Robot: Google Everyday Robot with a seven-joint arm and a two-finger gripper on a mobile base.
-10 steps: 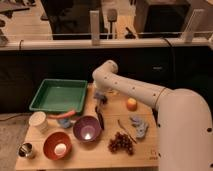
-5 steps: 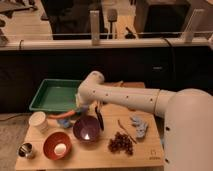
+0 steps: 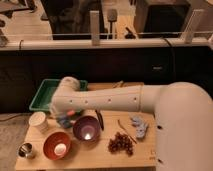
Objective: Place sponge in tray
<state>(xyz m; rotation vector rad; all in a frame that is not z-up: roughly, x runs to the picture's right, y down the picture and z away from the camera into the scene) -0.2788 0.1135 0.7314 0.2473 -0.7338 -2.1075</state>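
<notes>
tray: large shallow green plastic rectangular tray (image 3: 42, 96) with raised rim, back-left of the wooden table (image 3: 90, 159); right part hidden behind the arm
arm: white robot arm (image 3: 115, 100) reaches left across the table, its end near the tray's front-right corner
purple bowl: round purple bowl (image 3: 86, 128), front of the arm
red bowl: round red-orange bowl (image 3: 56, 145), front-left
cloth: pale blue-grey crumpled cloth (image 3: 138, 126), right side, well apart from the tray
grapes: dark grape bunch (image 3: 121, 143), front-right
cup: white paper cup (image 3: 38, 121), just below the tray
gripper: two-finger gripper (image 3: 65, 119) low beside the tray's front edge, mostly hidden; jaws clenched
sponge: small light-blue sponge (image 3: 64, 120) seems to be the bluish patch at the gripper; grasp likely, not certain
step: carry to tray; judged roughly midway
how: lift clear of the rim, centre over the tray's bare floor, lower, then release; avoid the cup
writing: none readable
</notes>
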